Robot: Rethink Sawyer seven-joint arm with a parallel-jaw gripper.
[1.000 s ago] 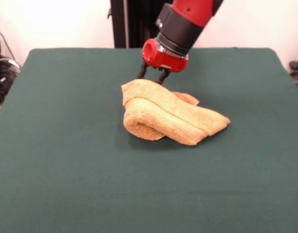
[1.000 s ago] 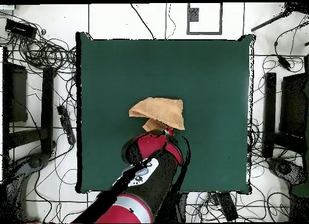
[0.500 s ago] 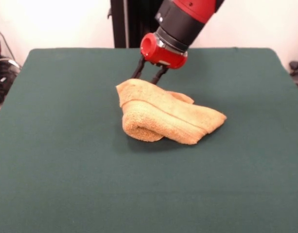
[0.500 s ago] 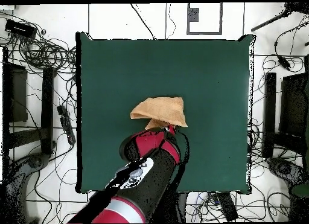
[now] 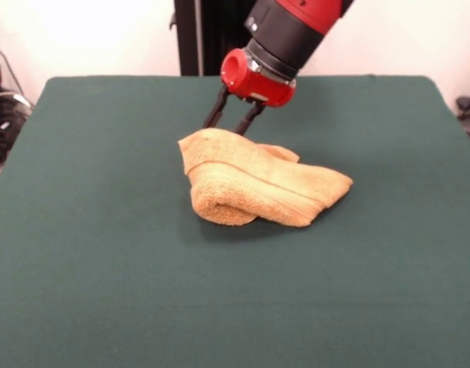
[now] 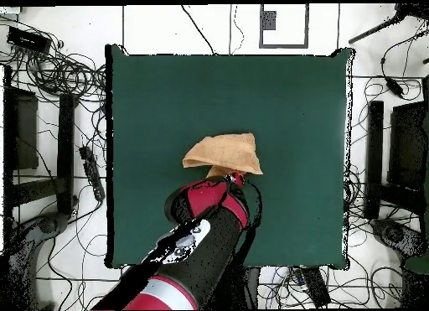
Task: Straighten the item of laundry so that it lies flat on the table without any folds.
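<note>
Front view, near to far: bare green surface fills the foreground; the towel lies near the middle of it, bunched rather than flat. Its near edge is rolled under into a thick fold at the left, a woven band runs along the top layer, and a second layer shows at the far side. Behind the towel, the claw comes down from the red and black arm, its two dark fingers spread apart and reaching the towel's far upper edge; whether they grip the cloth cannot be told, as their tips are hidden behind it. Overhead view: the towel appears as a rough triangle close to the centre of the surface, with the arm covering the claw just beside the towel's edge nearest the robot.
</note>
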